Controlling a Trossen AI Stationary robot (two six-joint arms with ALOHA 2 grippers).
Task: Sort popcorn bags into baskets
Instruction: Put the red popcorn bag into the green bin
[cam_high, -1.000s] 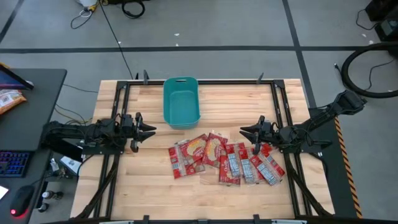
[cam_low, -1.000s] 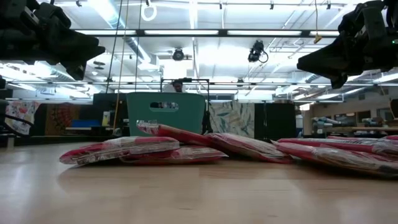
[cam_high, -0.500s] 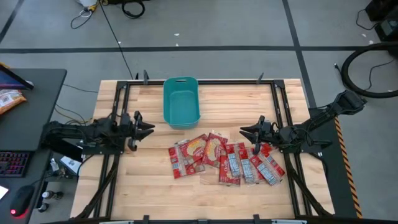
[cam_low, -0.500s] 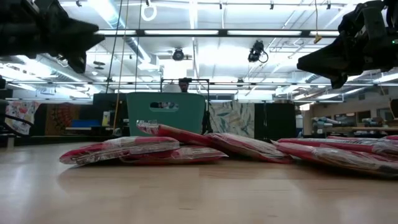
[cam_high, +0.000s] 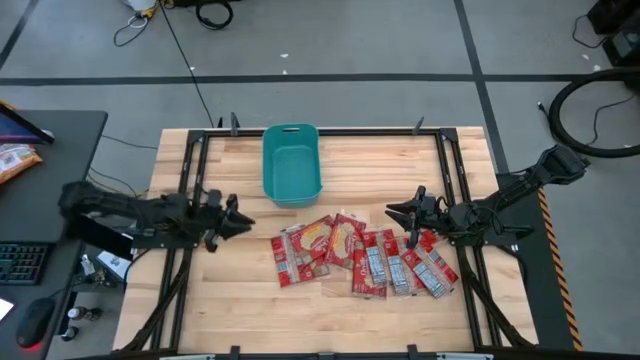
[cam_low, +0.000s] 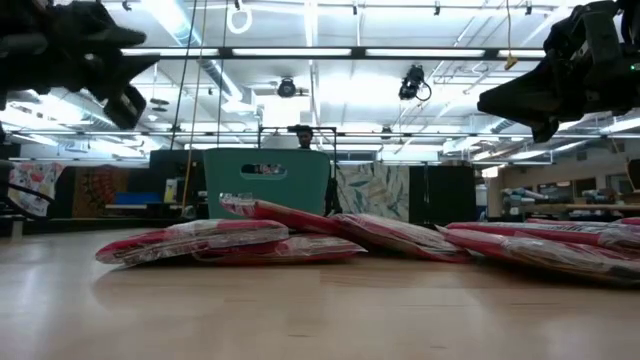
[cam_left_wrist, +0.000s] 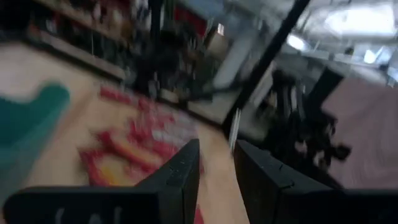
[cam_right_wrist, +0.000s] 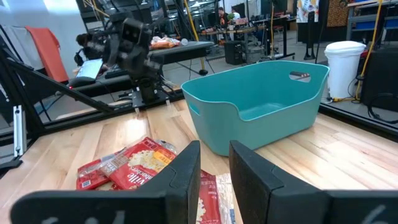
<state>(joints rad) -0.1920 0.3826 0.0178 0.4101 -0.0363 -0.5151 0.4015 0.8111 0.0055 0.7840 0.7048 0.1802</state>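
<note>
Several red popcorn bags (cam_high: 360, 255) lie flat and overlapping on the wooden table, toward its near right part; they also show in the low view (cam_low: 300, 235) and both wrist views (cam_left_wrist: 137, 146) (cam_right_wrist: 134, 165). The teal tub (cam_high: 291, 165) (cam_right_wrist: 261, 106) stands empty on its base at the far middle, behind the bags. My left gripper (cam_high: 245, 222) (cam_left_wrist: 216, 152) hovers part open above the table, left of the bags and pointing at them. My right gripper (cam_high: 390, 211) (cam_right_wrist: 215, 149) hovers part open over the pile's right side, pointing left.
Black frame rails (cam_high: 185, 180) run along the table's left and right sides. Bare wood lies left of the bags and along the near edge. A desk (cam_high: 50, 130) with an orange snack packet (cam_high: 15, 160) stands off the table's left. A person (cam_low: 303, 133) shows far behind the tub.
My left arm has swung its gripper a little toward the table's near edge and toward the bags, staying above the table. The right arm, the bags and the tub have kept still.
</note>
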